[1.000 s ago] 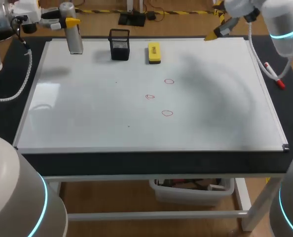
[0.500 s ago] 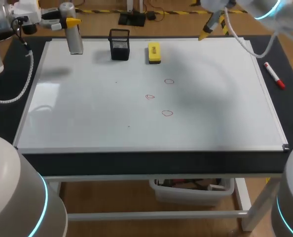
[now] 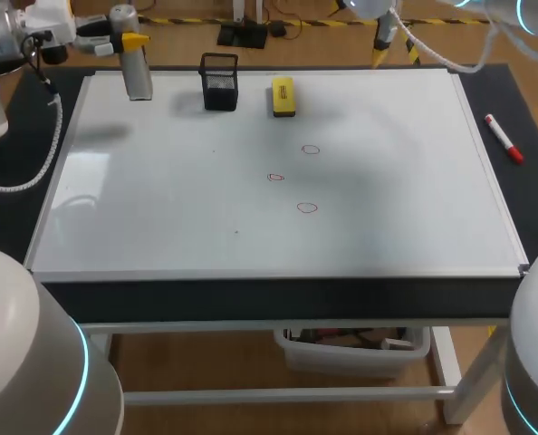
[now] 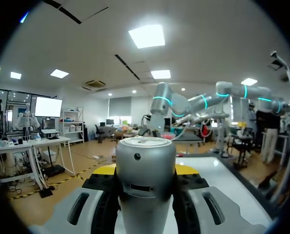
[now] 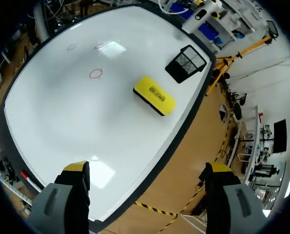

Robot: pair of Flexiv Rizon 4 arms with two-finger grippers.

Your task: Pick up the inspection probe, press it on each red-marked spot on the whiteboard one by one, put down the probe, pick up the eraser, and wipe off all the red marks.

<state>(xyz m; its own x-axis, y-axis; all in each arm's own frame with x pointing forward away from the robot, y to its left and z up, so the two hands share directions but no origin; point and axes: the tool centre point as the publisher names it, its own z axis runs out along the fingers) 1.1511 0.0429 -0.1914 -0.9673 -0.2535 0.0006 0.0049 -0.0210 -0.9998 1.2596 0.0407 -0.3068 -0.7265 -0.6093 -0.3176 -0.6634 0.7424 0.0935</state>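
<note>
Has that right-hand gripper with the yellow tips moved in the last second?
Yes. The right gripper swung left along the whiteboard's far edge, ending closer to the yellow eraser.

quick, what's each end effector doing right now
Left end effector: shut on the inspection probe.
Right end effector: open, holding nothing.

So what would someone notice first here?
Probably the big whiteboard with three little red circles in its middle. Then the bright yellow eraser by the far edge, beside a black mesh holder, and the silver probe clamped in the left gripper near the far left corner.
</note>
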